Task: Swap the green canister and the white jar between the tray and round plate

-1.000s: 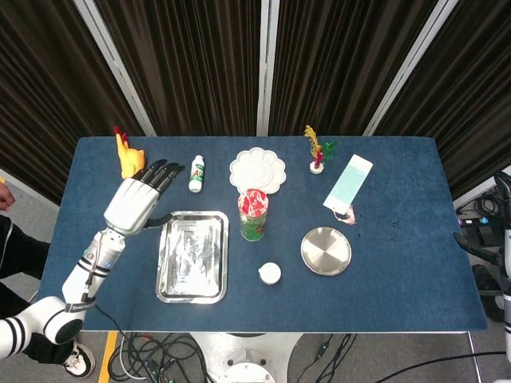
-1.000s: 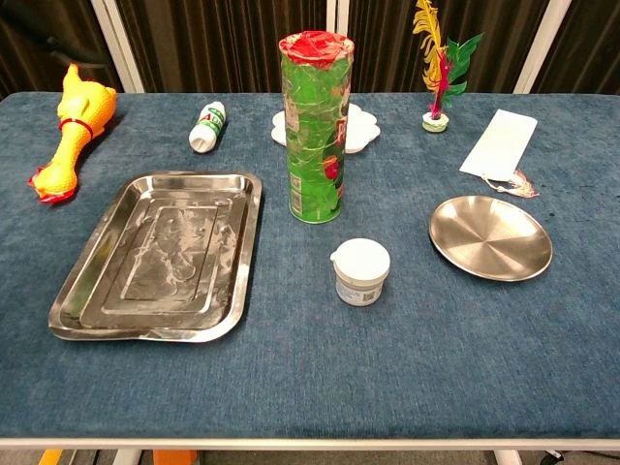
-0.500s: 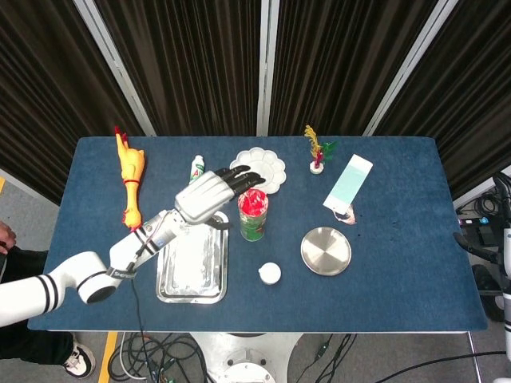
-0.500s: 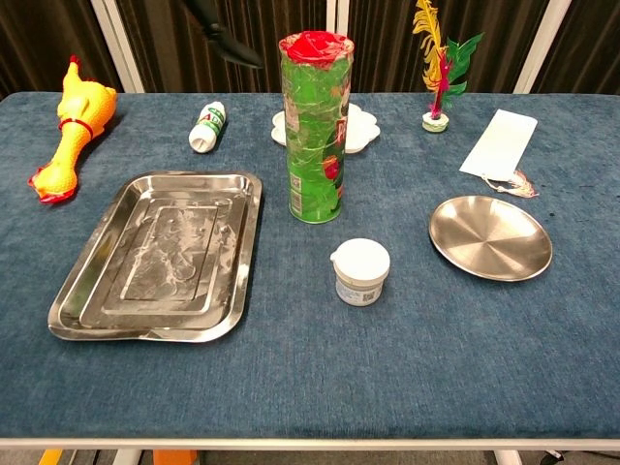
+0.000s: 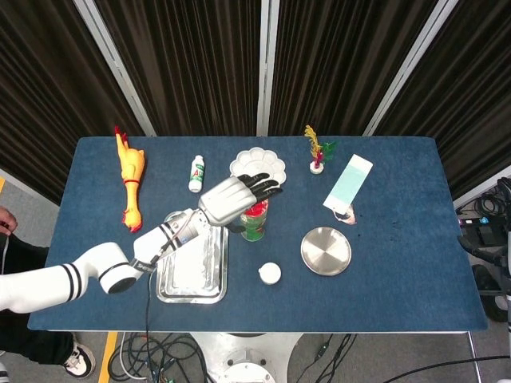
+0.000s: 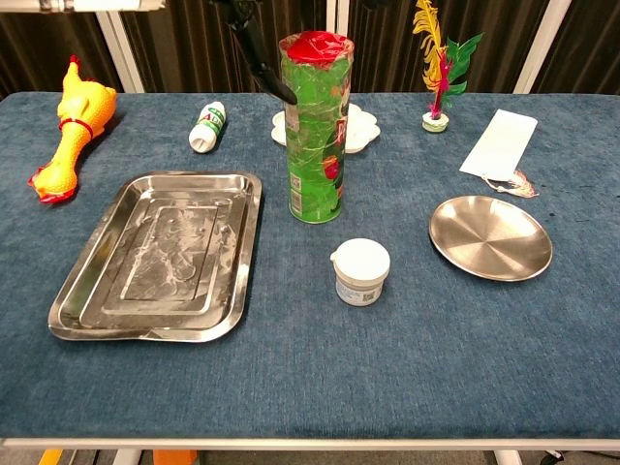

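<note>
The green canister [image 5: 254, 223] [image 6: 315, 136] with a red lid stands upright on the blue cloth, between the steel tray [image 5: 172, 275] [image 6: 155, 257] and the round steel plate [image 5: 325, 250] [image 6: 490, 236]. The white jar [image 5: 270, 274] [image 6: 361, 272] sits on the cloth in front of the canister. Both the tray and the plate hold nothing. My left hand [image 5: 235, 195] hovers at the canister's top with its fingers stretched out and apart, holding nothing. In the chest view only its dark fingers [image 6: 263, 56] show, next to the canister's upper left side. I cannot tell whether they touch it. My right hand is partly in sight, off the table's right side.
A yellow rubber chicken [image 5: 128, 171] lies at the far left. A small white bottle [image 5: 196, 173], a flower-shaped white dish [image 5: 257, 166] and a feather toy [image 5: 318, 152] stand behind the canister. A pale blue card [image 5: 348, 182] lies at the back right.
My left arm has swept right from the table's left side, over the tray, until the hand is at the canister's top. Nothing on the table has moved.
</note>
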